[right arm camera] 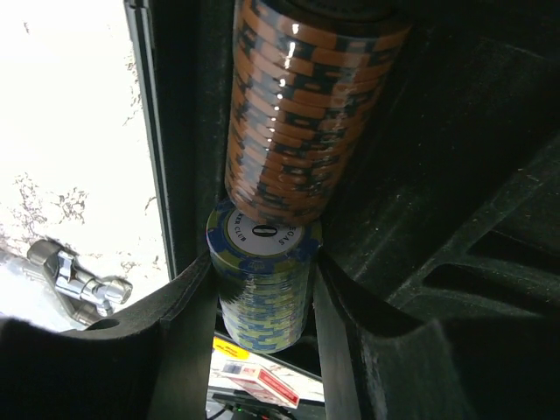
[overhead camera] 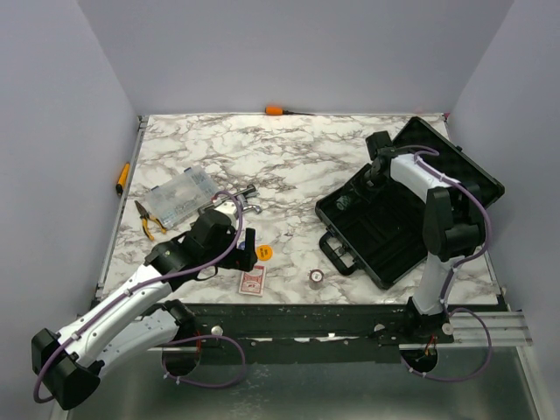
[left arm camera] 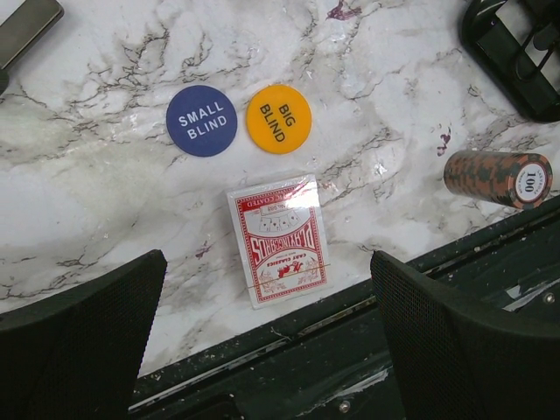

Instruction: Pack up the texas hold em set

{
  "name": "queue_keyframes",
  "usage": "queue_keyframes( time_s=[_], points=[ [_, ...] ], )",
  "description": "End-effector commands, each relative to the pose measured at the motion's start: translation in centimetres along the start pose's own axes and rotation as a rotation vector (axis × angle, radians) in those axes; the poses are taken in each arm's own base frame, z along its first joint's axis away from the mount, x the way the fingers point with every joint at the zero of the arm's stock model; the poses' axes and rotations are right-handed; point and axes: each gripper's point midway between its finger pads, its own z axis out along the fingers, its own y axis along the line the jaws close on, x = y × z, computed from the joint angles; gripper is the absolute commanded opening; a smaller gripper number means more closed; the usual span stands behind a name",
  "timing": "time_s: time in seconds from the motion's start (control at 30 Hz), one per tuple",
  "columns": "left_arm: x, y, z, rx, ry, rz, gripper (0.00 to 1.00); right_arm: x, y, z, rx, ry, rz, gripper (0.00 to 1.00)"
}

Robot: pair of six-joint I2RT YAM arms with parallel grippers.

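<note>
The black case lies open at the right, its lid folded back. My right gripper is down inside it, shut on a blue-green chip stack that butts against an orange chip stack lying in a case slot. My left gripper is open and empty above the near table edge. The red-backed deck lies below its fingers. The blue SMALL BLIND disc and the orange BIG BLIND disc lie beyond that. A brown chip stack stands upright to the right.
A clear plastic box, pliers and a grey metal clamp lie at the left of the table. An orange screwdriver lies at the far edge. The table's black front rail runs under my left gripper.
</note>
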Motion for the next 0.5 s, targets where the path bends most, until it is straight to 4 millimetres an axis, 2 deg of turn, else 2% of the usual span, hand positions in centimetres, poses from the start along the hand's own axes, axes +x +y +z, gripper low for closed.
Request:
queue_keyframes(
  time_s=[0.0,0.13,0.27,0.47],
  points=[
    [-0.6,0.4,-0.8,-0.022,-0.024,0.005,0.98,-0.9,0.3,0.3,-0.041,-0.008,0.041,0.08],
    [-0.4,0.4,-0.7,-0.020,-0.013,0.005,0.98,-0.7,0.3,0.3,-0.045,-0.004,0.052,0.15],
    [-0.3,0.3,-0.4,-0.023,0.002,0.008,0.99,-1.0,0.6,0.2,-0.054,-0.015,0.072,0.17],
    [-0.2,0.3,-0.4,-0.021,0.011,0.010,0.98,-1.5,1.5,-0.2,-0.073,-0.024,0.091,0.24]
  ],
)
